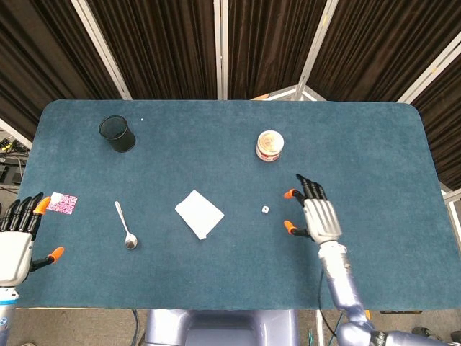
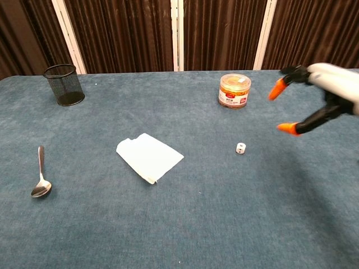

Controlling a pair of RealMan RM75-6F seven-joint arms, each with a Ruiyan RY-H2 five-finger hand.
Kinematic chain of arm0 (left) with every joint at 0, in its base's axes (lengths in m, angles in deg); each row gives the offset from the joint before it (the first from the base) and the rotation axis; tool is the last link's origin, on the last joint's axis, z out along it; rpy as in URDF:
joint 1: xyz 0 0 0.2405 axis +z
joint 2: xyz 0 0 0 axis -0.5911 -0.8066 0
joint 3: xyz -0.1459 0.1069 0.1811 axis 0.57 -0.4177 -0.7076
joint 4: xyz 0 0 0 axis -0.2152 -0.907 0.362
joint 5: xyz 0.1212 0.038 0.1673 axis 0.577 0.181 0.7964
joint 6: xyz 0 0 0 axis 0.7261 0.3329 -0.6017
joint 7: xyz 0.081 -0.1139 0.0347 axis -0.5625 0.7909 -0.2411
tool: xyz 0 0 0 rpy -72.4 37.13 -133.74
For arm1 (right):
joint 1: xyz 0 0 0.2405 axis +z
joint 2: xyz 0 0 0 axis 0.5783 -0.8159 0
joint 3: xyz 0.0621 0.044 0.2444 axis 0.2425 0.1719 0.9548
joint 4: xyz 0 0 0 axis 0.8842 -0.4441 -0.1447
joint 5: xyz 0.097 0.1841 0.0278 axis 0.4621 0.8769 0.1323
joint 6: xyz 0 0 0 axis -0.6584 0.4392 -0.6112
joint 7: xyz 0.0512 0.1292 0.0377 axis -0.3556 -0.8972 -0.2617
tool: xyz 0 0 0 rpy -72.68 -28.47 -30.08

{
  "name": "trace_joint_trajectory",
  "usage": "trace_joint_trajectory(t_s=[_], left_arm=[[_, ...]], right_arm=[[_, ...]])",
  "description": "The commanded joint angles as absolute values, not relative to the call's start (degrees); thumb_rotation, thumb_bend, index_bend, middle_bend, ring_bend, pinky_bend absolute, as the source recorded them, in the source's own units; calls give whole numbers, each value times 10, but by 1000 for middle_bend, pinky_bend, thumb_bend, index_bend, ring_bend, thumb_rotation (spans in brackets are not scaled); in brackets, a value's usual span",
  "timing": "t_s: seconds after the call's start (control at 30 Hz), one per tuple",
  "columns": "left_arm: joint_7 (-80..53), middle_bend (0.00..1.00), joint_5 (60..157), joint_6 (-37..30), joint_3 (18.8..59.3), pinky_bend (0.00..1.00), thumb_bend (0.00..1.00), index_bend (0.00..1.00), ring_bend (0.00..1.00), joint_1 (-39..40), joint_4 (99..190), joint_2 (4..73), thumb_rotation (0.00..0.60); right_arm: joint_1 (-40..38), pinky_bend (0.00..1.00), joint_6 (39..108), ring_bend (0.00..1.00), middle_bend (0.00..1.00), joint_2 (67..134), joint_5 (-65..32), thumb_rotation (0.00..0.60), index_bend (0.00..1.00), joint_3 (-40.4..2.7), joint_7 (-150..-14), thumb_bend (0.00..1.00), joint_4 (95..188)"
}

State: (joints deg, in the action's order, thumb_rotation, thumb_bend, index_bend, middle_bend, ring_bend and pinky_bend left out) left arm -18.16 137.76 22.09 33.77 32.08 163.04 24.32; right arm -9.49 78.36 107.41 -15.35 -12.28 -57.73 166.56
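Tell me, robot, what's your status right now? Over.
Right hand open, above the table beside the die, not touching. Left hand open at the table's near-left edge. Nothing between right hand and die.

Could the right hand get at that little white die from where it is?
Probably yes: the right hand is open, holds nothing and hangs just beside the die, with only bare table between them.

hands: 2, left hand, right hand
dice: 1, die
jars: 1, jar
napkins: 1, napkin
spoons: 1, spoon
mesh cups: 1, mesh cup
cards: 1, patterned card
tables: 1, table
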Motion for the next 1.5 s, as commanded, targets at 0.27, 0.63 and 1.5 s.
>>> trace_joint_trajectory(t_s=[0.27,0.63,1.5], left_arm=[[-169,0,1375,220,340,0,43,0,0,318,1630,240,600],[-175,0,1372,215,339,0,43,0,0,316,1631,242,600],[-175,0,1371,209,337,0,43,0,0,311,1632,243,600]], right_arm=[[-40,0,757,0,49,1160,-82,600,382,-102,-560,185,1563],[-19,0,729,0,49,1186,-51,600,409,-108,-571,186,1502],[21,0,685,0,99,1242,-11,600,496,-102,-593,235,1399]])
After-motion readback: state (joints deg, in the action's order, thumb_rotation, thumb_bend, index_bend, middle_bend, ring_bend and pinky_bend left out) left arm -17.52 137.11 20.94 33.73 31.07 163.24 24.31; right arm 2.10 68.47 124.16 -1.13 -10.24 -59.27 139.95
